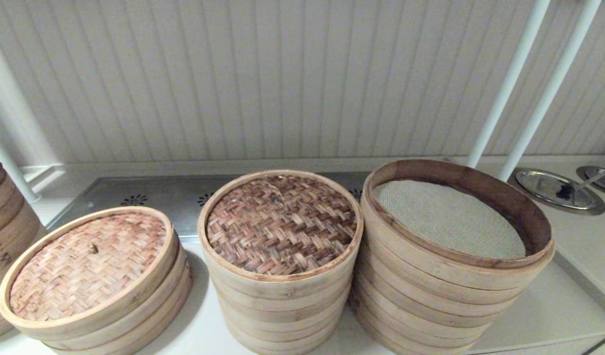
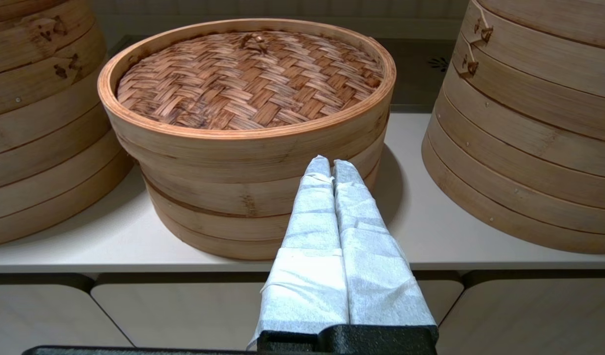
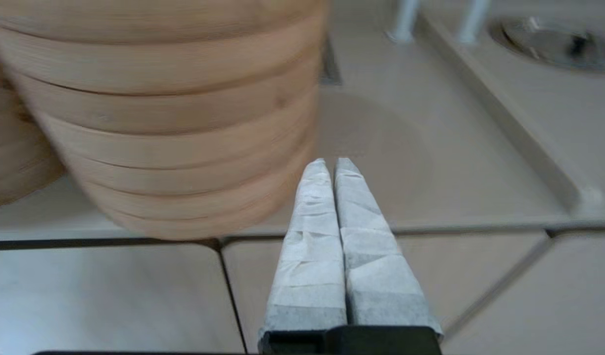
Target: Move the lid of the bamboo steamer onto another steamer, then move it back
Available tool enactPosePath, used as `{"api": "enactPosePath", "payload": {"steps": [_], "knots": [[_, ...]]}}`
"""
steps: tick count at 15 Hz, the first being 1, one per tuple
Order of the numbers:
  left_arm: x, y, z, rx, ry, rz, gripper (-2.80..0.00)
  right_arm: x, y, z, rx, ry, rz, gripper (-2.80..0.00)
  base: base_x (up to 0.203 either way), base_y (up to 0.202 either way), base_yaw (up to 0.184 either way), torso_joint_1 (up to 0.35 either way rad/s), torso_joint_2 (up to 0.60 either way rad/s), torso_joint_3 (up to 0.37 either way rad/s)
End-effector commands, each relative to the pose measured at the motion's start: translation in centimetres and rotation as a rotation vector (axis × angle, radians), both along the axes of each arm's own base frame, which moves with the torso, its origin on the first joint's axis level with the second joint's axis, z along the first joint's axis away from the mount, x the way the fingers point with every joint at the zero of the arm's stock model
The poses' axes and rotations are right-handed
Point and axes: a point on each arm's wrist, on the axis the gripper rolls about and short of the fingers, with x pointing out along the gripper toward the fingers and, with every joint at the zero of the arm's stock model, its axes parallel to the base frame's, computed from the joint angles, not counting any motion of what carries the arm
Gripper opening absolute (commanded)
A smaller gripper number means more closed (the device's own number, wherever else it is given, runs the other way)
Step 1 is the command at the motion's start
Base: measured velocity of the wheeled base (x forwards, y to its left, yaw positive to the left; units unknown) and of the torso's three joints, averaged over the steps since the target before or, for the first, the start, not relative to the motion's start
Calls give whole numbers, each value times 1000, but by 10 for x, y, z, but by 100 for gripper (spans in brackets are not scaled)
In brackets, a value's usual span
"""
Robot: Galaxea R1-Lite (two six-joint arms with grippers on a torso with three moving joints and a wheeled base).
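The dark brown herringbone steamer lid (image 1: 281, 224) lies on the middle, narrower stack of bamboo rings. To its right stands the widest steamer (image 1: 455, 276), uncovered, with a beige mesh cloth liner (image 1: 448, 219) inside. Neither gripper shows in the head view. My left gripper (image 2: 331, 165) is shut and holds nothing; it hangs in front of the counter edge, facing the low stack. My right gripper (image 3: 331, 166) is shut and holds nothing too, in front of the counter beside the widest steamer (image 3: 174, 123).
A low stack with a paler knobbed lid (image 1: 88, 264) sits at the left, also the low stack (image 2: 243, 133) in the left wrist view. Another stack (image 1: 4, 217) stands at the far left edge. Two white poles (image 1: 529, 84) and metal dishes (image 1: 554, 190) lie at the back right.
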Motion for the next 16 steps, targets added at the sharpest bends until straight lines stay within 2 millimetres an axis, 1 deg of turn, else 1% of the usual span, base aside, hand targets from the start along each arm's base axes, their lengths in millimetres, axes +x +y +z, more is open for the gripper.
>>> {"api": "enactPosePath", "payload": {"steps": [1,16], "knots": [[0,0,0,0,-1,0,-280,-2,0,-9,-7,16,17,-280,0,0,0,0,0,0],[0,0,0,0,-1,0,-280,-2,0,-9,40,8,16,-280,0,0,0,0,0,0]]}}
